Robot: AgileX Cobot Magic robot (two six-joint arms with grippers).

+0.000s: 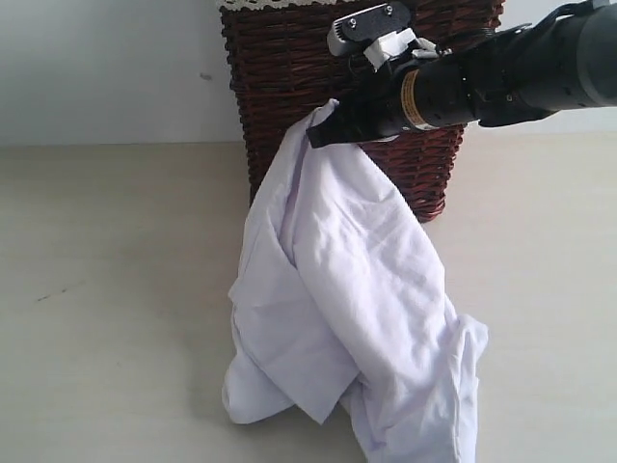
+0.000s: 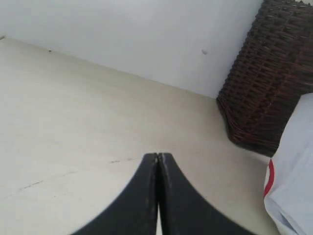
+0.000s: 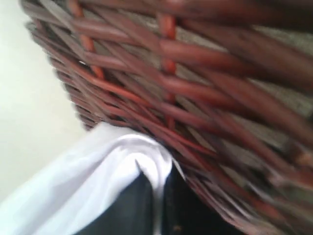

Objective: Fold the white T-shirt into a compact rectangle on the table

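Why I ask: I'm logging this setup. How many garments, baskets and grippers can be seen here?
Garments: 1, the white T-shirt
Baskets: 1, the wicker basket
Grippers: 2, the left gripper and the right gripper
Total: 4

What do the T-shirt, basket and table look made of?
The white T-shirt: soft thin fabric, likely cotton knit, matte; it drapes and creases. The basket: woven wicker, dark reddish brown, faint sheen on strands. The table: smooth pale beige matte top, perhaps laminate or painted board; look leaves it open.
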